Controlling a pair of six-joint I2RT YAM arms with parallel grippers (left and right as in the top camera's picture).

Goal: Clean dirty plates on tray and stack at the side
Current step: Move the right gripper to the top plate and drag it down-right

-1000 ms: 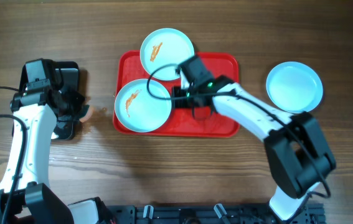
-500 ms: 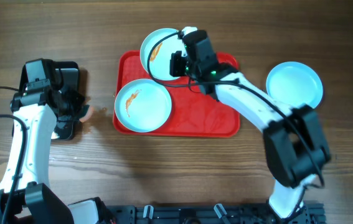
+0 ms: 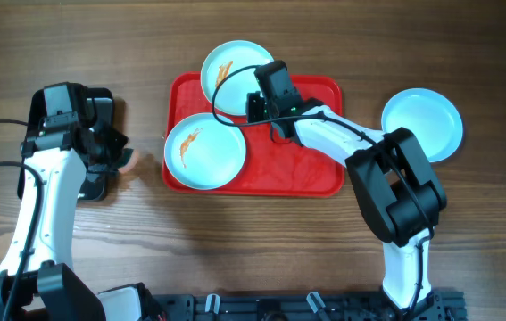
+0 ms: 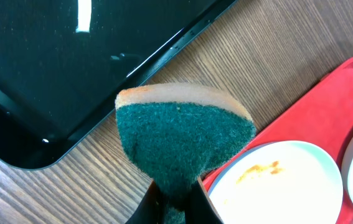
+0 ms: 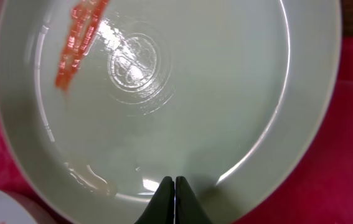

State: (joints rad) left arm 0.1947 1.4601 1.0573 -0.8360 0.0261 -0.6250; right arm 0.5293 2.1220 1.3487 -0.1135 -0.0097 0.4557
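The red tray (image 3: 293,165) lies mid-table. One smeared pale-blue plate (image 3: 203,152) sits on its left part. A second smeared plate (image 3: 235,69) rests over the tray's far rim. A third plate (image 3: 422,125), without smears, lies on the table at the right. My right gripper (image 3: 257,105) is shut, its tips (image 5: 174,185) over the near rim of the far plate (image 5: 164,93). My left gripper (image 3: 110,153) is shut on a green and tan sponge (image 4: 182,134), left of the tray. The near plate also shows in the left wrist view (image 4: 276,186).
A black rectangular tray (image 3: 101,102) lies at the left under my left arm; it also shows in the left wrist view (image 4: 58,62). Bare wooden table surrounds the red tray (image 4: 332,87).
My right gripper swung from the tray's middle up to the far plate, then drew back a little to its near rim. The left arm and the plates stayed put.
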